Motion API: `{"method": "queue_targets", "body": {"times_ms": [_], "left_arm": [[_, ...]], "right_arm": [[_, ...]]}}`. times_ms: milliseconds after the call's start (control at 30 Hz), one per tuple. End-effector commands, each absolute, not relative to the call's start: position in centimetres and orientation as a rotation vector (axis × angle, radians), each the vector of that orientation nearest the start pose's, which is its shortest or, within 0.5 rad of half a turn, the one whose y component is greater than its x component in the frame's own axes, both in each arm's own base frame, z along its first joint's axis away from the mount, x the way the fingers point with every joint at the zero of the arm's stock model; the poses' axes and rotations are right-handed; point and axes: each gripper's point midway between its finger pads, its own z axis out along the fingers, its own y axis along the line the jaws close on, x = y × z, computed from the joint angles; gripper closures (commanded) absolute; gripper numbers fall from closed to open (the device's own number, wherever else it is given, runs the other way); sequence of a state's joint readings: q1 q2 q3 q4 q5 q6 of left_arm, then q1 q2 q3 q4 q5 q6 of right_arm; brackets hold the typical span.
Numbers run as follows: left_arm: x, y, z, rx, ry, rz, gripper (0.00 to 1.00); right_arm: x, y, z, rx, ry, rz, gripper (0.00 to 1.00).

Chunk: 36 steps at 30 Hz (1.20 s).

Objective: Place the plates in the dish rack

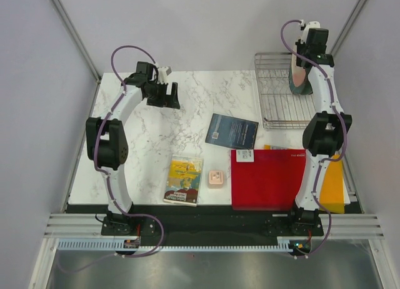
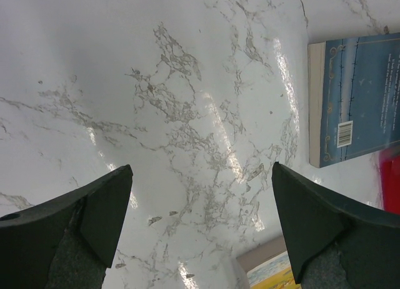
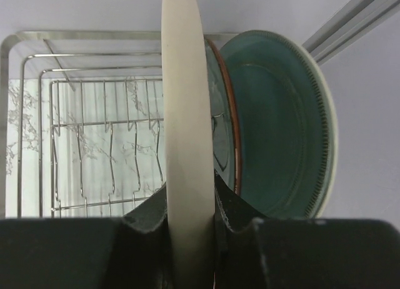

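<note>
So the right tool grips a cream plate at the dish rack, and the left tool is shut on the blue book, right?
No: the left tool is open and empty, the blue book lying apart on the table, per the left wrist view. The right tool does hold the cream plate.

Cream plate (image 3: 184, 114), teal plate (image 3: 281, 132) stand upright in rack (image 1: 275, 92).

The table (image 2: 187, 101) glossy, white marble-look, throwing glare; rack (image 3: 94, 34) thin bright metal wire; at the rack, cream plate (image 3: 184, 114) smooth, dull; teal plate (image 3: 281, 126) glazed, faintly shiny; left tool (image 2: 201, 182) matt, grainy black.
</note>
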State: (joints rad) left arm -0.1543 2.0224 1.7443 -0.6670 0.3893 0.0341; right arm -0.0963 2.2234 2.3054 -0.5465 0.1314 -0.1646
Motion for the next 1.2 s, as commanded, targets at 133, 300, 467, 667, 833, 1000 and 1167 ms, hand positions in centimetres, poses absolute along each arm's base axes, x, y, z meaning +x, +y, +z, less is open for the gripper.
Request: {"method": "queue_targets", "body": {"times_ms": [133, 300, 467, 667, 833, 1000, 1167], "left_arm": [[47.4, -13.2, 14.8, 0.448, 2.393, -0.439, 0.00], [46.9, -13.2, 14.4, 0.465, 2.404, -0.425, 0.00], [46.9, -13.3, 14.7, 0.472, 2.397, -0.404, 0.00], [48.1, -12.6, 16.5, 0.455, 2.339, -0.310, 0.00], [49.1, -12.8, 17.8, 0.462, 2.303, -0.306, 0.00], [49.5, -13.0, 19.0, 0.461, 2.273, -0.314, 0.00], [49.3, -13.0, 20.5, 0.466, 2.240, -0.289, 0.00]], "right_arm": [[64.5, -9.8, 27.4, 0.048, 1.912, -0.323, 1.00], [64.9, -10.7, 24.7, 0.079, 1.955, -0.376, 0.93], [64.1, -10.4, 27.3, 0.064, 1.919, -0.371, 0.34], [60.2, -8.3, 34.9, -0.012, 1.788, -0.298, 0.02], [55.9, -7.7, 38.5, 0.032, 1.736, -0.273, 0.02], [52.9, -8.0, 36.7, 0.177, 1.841, -0.407, 0.02], [49.8, -3.8, 34.4, 0.180, 1.955, -0.323, 0.02]]}}
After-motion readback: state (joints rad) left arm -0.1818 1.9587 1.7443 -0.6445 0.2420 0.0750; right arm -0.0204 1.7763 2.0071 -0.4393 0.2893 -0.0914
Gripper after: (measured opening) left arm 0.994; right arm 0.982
